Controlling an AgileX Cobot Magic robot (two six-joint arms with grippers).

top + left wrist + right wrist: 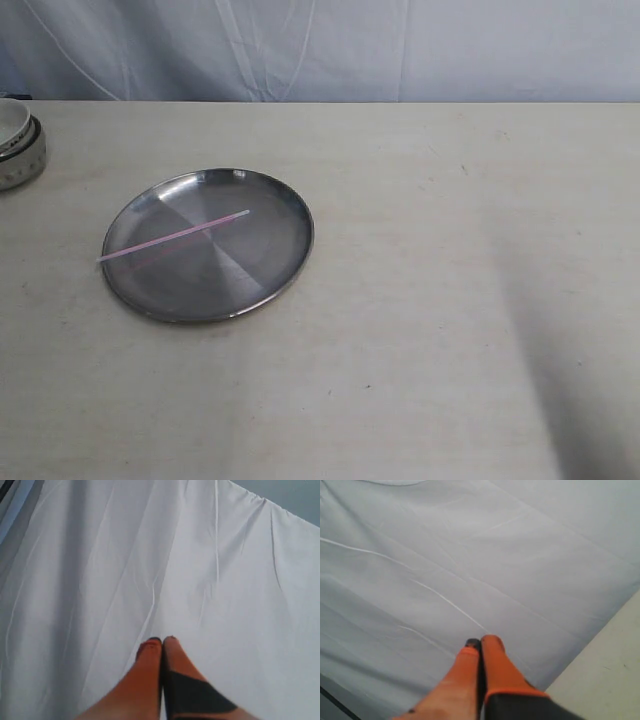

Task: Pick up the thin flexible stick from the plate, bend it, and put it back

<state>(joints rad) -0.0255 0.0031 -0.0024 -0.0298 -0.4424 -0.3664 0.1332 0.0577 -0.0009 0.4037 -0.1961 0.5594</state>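
The thin flexible stick (175, 238) is being cradled slantwise on the plate (205, 300), seemingly nearer the left gripper (162, 641), pressed together like the right gripper (481, 641).

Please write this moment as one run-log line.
stick: straight, on plate | left hand: shut, empty | right hand: shut, empty | bending: not started

plate (200, 290): shiny silver, dark and light grey wedges of reflection. stick (175, 237): translucent pink-purple, whitish at right end. table (420, 330): off-white beige, faint mottled streaks. bowl (18, 150), far left: white, small dark marks round its side. backdrop cloth (400, 50): plain pale blue-grey. left gripper (161, 641), right gripper (481, 641): orange, black patches.
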